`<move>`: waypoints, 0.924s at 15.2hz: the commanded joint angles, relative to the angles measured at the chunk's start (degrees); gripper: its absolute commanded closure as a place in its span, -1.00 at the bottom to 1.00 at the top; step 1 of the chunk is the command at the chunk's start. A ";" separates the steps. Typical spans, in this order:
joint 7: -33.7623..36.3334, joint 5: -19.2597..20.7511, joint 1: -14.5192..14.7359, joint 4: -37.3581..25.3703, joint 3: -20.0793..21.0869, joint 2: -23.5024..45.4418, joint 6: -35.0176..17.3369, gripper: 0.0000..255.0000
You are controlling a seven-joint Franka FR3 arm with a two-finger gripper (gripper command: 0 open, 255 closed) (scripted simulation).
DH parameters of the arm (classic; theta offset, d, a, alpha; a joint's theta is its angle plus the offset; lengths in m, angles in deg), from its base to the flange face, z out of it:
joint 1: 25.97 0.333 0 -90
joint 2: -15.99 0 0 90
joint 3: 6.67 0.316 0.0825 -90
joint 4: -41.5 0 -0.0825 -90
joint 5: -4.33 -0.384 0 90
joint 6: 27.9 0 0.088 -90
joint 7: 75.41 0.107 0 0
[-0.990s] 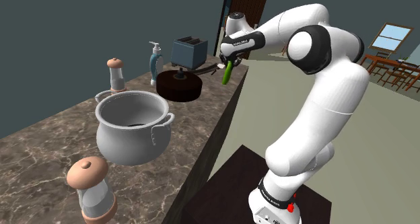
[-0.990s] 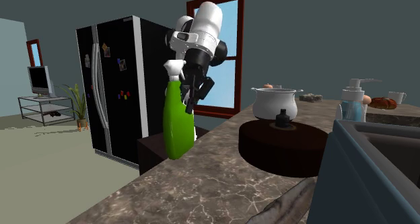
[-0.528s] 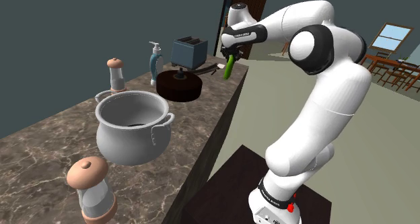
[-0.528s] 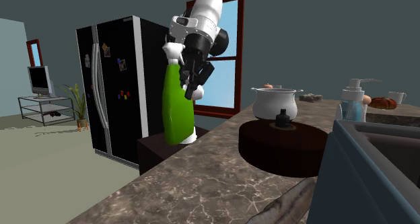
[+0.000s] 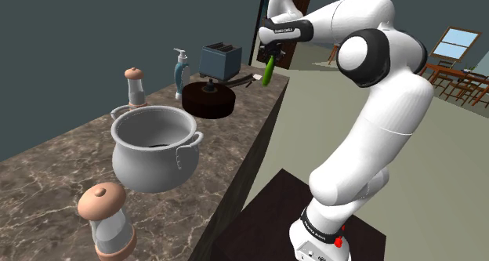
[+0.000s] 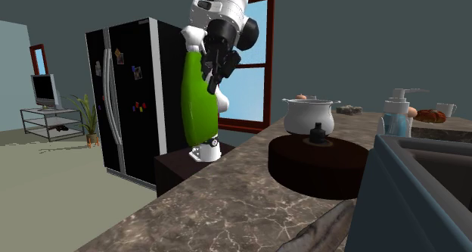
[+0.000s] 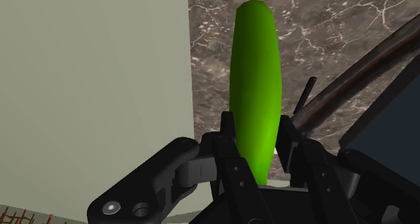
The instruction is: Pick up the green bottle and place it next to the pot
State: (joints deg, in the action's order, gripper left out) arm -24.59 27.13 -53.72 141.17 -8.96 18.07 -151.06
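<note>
The hand is clamped on the green bottle, which hangs below it, clear of the desk.

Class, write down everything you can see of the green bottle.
The green bottle is glossy, bright green, slim and rounded. It hangs roughly upright, top uppermost, clasped near its upper end by the black gripper, clear of the marbled countertop near its edge. Nothing else touches it.
</note>
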 commanded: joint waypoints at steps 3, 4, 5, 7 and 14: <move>-1.23 -0.68 0.08 -3.23 0.10 0.07 2.99 1.00; -1.51 -0.83 0.11 -4.05 0.13 0.13 3.71 1.00; -1.79 -0.97 0.13 -4.89 0.15 0.21 4.44 1.00; -2.35 -1.25 0.17 -6.63 0.20 0.40 5.92 1.00; -4.27 -2.09 0.31 -13.38 0.34 1.55 11.25 1.00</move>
State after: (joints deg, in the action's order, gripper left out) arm -28.68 25.10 -53.49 128.67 -8.68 19.56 -140.64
